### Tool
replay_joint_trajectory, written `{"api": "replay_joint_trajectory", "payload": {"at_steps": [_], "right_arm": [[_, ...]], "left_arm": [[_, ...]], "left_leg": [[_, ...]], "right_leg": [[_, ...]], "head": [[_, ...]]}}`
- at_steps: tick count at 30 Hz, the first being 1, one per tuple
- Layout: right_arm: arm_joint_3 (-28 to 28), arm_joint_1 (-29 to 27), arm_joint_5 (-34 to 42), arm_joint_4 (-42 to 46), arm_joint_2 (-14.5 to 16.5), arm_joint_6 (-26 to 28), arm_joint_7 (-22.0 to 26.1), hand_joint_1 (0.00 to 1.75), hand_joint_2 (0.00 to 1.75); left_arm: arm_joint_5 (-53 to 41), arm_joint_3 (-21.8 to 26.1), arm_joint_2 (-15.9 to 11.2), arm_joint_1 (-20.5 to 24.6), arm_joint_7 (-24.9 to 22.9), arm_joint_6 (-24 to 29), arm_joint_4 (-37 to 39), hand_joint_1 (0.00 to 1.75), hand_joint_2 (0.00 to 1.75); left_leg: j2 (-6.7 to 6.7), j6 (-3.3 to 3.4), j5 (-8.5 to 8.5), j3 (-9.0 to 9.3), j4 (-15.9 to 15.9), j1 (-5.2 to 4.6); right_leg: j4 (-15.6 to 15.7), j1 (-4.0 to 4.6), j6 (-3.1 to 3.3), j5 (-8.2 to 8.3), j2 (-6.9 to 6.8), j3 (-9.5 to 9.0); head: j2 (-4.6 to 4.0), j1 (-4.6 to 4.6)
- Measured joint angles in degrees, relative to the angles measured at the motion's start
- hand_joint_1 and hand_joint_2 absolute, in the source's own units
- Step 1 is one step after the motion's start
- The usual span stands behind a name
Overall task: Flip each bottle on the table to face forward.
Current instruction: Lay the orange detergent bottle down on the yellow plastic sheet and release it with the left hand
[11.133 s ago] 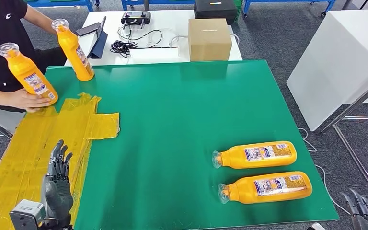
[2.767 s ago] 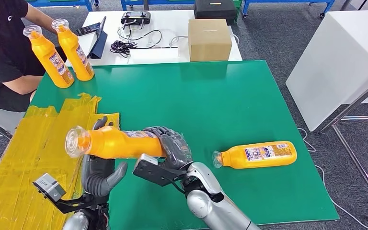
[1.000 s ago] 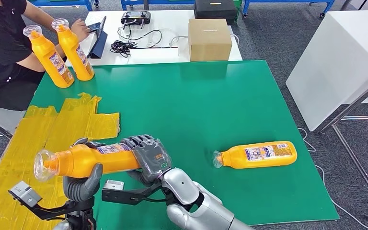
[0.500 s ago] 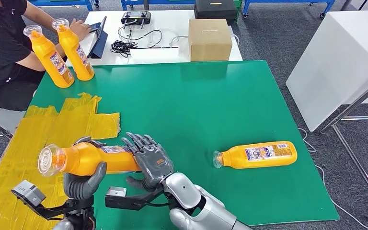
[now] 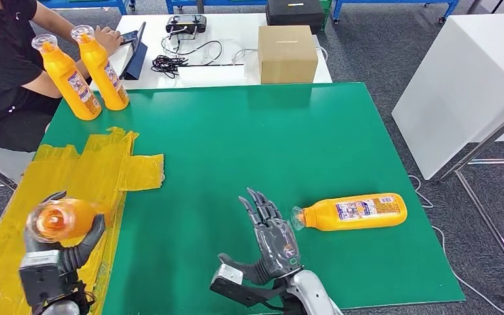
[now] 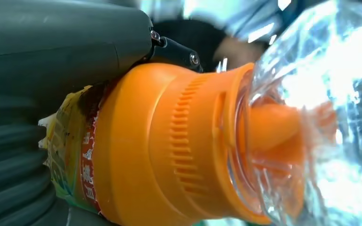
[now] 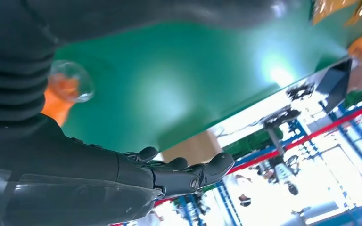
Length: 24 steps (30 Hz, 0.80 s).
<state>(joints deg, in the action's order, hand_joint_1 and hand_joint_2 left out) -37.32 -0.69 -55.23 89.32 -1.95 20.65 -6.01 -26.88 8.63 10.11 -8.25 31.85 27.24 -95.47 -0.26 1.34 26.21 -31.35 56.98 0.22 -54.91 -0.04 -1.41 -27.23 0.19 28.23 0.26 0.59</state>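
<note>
Now that the right hand [image 5: 272, 237] has released with fingers spread, your left hand [image 5: 62, 246] alone grasps the orange bottle [image 5: 59, 218] over the worktop's [image 5: 249, 138] near-left corner, ready to stand.

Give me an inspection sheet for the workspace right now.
Surface: green table, yellow tape patch on its left.
Job's things: held bottle in left hand; lying bottle on the right; two upright bottles at far left corner.
Clutter: nothing seen on the green table.
Hands: right hand empty, fingers spread, near the lying bottle's cap.
Cables: black cables on white table.
Surroundings: cardboard box, seated person, white cabinet.
</note>
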Motion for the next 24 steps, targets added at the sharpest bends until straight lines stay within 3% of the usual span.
{"api": "replay_joint_trajectory", "payload": {"at_steps": [3,5,8,13,18,22,23,24], "right_arm": [[2.3,-2.6,0.5,3.6,-1.4,0.0,0.9,0.0,0.0],[3.4,-3.8,0.8,5.3,-2.1,0.0,1.2,0.0,0.0],[4.5,-4.8,1.0,7.0,-3.0,0.0,1.3,0.0,0.0],[6.9,-7.0,1.8,10.5,-5.1,0.5,1.3,0.0,0.0],[9.0,-8.8,1.9,13.3,-7.0,1.0,1.3,0.0,0.0],[9.9,-9.8,1.0,15.0,-7.9,1.4,1.0,0.0,1.75],[10.3,-10.3,0.6,15.6,-8.1,1.6,0.9,0.0,1.75],[10.8,-10.8,0.4,16.4,-8.5,1.8,0.8,0.0,1.75]], "left_arm": [[-18.2,0.6,-0.3,0.0,-3.2,9.7,2.0,1.75,1.75],[-23.2,0.9,-0.5,0.1,-4.2,12.0,3.2,1.75,1.75],[-29.4,1.6,-0.5,0.2,-5.7,12.5,4.3,1.75,1.75],[-53.6,3.0,-0.3,0.0,-13.1,12.7,6.5,1.75,1.75],[-57.9,2.2,-1.0,-0.6,-16.7,12.7,8.7,1.75,1.75],[-59.9,0.6,-1.9,-0.6,-20.4,12.7,10.8,1.75,1.75],[-60.6,-0.4,-2.5,-0.7,-21.7,12.7,11.8,1.43,1.75],[-61.2,-1.7,-3.1,-0.7,-23.0,12.5,12.9,0.99,1.75]], "left_leg": [[0.01,0.0,0.0,0.0,0.0,0.0],[0.02,0.0,-0.01,0.01,0.0,-0.01],[0.01,0.01,-0.01,0.03,0.0,-0.01],[0.0,0.01,-0.01,0.03,0.0,-0.04],[0.0,0.01,0.0,0.01,0.0,-0.04],[-0.01,0.01,-0.01,0.03,0.0,-0.04],[-0.01,0.01,-0.01,0.03,0.0,-0.04],[-0.01,0.01,-0.01,0.03,0.0,-0.04]], "right_leg": [[0.0,0.0,0.0,0.0,0.01,-0.01],[0.0,0.0,0.0,0.01,0.01,-0.02],[0.0,-0.01,0.0,0.01,0.01,-0.03],[0.0,-0.03,-0.01,0.01,-0.01,-0.03],[0.0,-0.03,-0.01,0.01,-0.01,0.0],[0.0,-0.02,-0.01,0.01,-0.02,-0.01],[0.0,-0.02,-0.01,0.01,-0.02,-0.02],[0.0,-0.02,-0.01,0.01,-0.02,-0.02]], "head": [[0.0,0.01],[0.0,0.01],[0.0,0.0],[0.0,0.01],[0.0,0.01],[0.0,0.0],[0.0,0.0],[0.0,0.0]]}}
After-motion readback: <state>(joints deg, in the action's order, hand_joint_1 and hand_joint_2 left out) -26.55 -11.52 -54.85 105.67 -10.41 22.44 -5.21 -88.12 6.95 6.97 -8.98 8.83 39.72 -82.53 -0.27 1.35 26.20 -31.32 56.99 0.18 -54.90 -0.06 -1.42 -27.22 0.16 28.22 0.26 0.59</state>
